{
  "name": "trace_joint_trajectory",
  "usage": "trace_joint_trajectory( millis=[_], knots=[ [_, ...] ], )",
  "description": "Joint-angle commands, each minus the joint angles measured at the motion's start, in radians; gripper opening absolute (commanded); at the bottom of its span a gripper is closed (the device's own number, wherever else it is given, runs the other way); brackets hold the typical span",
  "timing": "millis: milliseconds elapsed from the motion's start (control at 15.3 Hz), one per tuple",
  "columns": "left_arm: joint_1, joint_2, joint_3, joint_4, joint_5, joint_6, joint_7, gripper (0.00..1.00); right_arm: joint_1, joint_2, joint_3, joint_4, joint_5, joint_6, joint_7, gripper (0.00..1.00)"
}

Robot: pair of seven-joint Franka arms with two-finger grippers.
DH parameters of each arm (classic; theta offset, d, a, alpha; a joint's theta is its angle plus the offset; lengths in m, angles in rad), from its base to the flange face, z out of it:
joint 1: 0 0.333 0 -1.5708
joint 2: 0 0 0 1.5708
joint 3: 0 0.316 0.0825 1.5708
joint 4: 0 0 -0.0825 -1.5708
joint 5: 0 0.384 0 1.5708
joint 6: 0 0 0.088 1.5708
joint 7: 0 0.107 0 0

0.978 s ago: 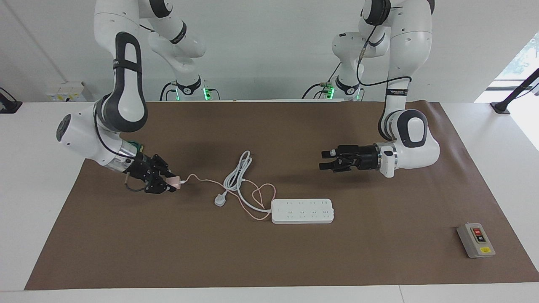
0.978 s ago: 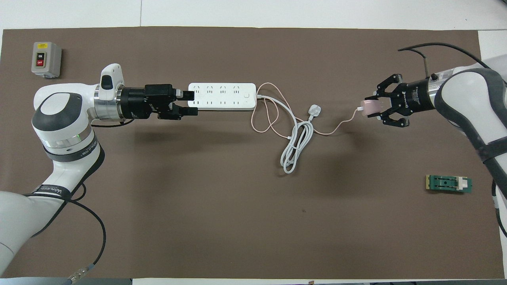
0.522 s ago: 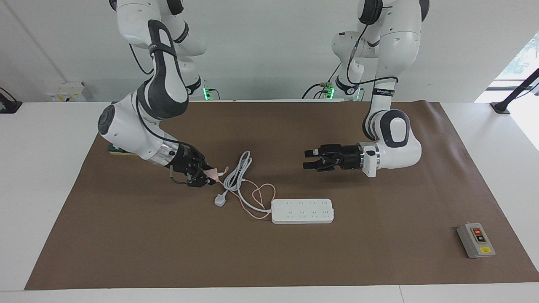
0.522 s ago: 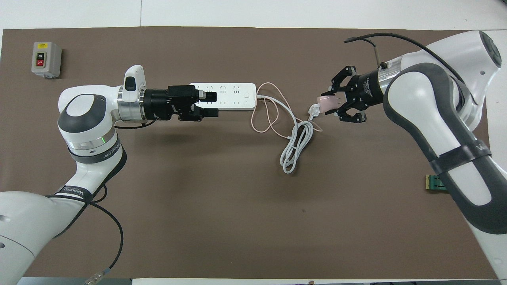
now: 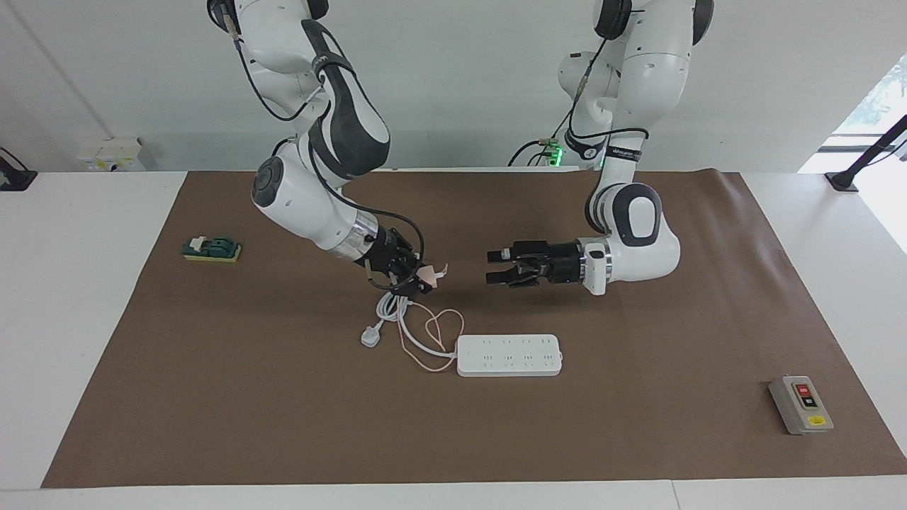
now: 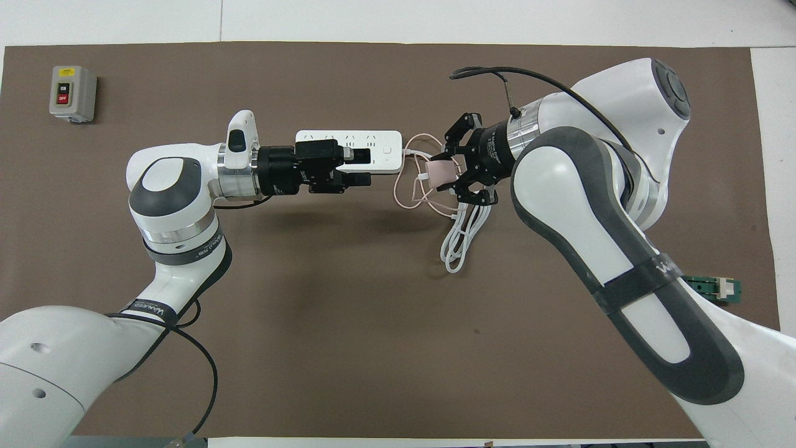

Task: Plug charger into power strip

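Right pincer: clamped on the charger, held up in the air over the coiled white cord; the arm comes in from the right arm's end of the surface and slants down to it.
Right pincer in the overhead view: the links splay to the sides while the fingertips press on the pale-pink cube.
Charger: small pink cube, off the surface, its cable end pointing toward the left pincer; its thin pink cable hangs down and loops on the mat just beside the power strip's cord end.
Left pincer: wide, holding nothing, held level in the air; fingers aimed at the charger, with a clear gap between the two pincers.
Left pincer in the overhead view: it covers part of the power strip from above, though the facing view shows it raised and not touching.
Power strip: lies flat on the brown mat, sockets up, farther from the robots than both pincers; every visible socket is unfilled.
White three-pin plug: on the mat at the end of the thick cord, near the pink loops.
Grey switch box: at the left arm's end of the mat, well apart from the strip.
Green part: at the right arm's end of the mat, nearer to the robots than the strip.
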Motion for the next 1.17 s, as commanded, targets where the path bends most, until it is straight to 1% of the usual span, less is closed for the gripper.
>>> trace_joint_trajectory(
  millis=[0, 130, 261, 391, 587, 717, 783, 848, 913, 978, 1109],
  knots=[
    [-0.018, -0.011, 0.013, -0.038, -0.046, 0.027, 0.052, 1.00, 0.025, 0.020, -0.003, 0.054, 0.022, 0.014, 0.068, 0.06],
    [-0.024, -0.004, 0.011, -0.038, -0.066, 0.024, 0.103, 1.00, 0.027, 0.029, -0.003, 0.084, 0.022, 0.002, 0.081, 0.06],
    [-0.057, -0.004, 0.013, -0.037, -0.103, 0.032, 0.126, 1.00, 0.033, 0.030, -0.003, 0.084, 0.014, 0.012, 0.087, 0.06],
    [-0.061, -0.004, 0.013, -0.032, -0.105, 0.030, 0.127, 0.99, 0.069, 0.031, -0.005, 0.084, 0.016, 0.043, 0.125, 0.06],
    [-0.067, -0.004, 0.013, -0.024, -0.105, 0.033, 0.130, 0.93, 0.100, 0.037, -0.003, 0.084, 0.014, 0.092, 0.170, 0.08],
    [-0.075, -0.004, 0.013, -0.024, -0.105, 0.039, 0.138, 0.93, 0.102, 0.043, -0.003, 0.084, 0.014, 0.092, 0.180, 0.08],
    [-0.075, -0.002, 0.013, -0.026, -0.105, 0.036, 0.144, 0.91, 0.102, 0.043, -0.003, 0.084, 0.014, 0.092, 0.193, 0.09],
    [-0.074, -0.002, 0.013, -0.027, -0.105, 0.035, 0.146, 0.89, 0.103, 0.043, -0.005, 0.084, 0.011, 0.089, 0.205, 0.09],
    [-0.072, -0.004, 0.013, -0.028, -0.103, 0.030, 0.147, 0.82, 0.105, 0.043, -0.005, 0.084, 0.010, 0.089, 0.214, 0.09],
    [-0.067, -0.004, 0.015, -0.028, -0.102, 0.026, 0.147, 0.79, 0.105, 0.043, -0.005, 0.082, 0.008, 0.089, 0.219, 0.09],
    [-0.067, -0.004, 0.015, -0.028, -0.100, 0.026, 0.147, 0.63, 0.105, 0.043, -0.005, 0.082, 0.007, 0.087, 0.234, 0.10]
  ],
)
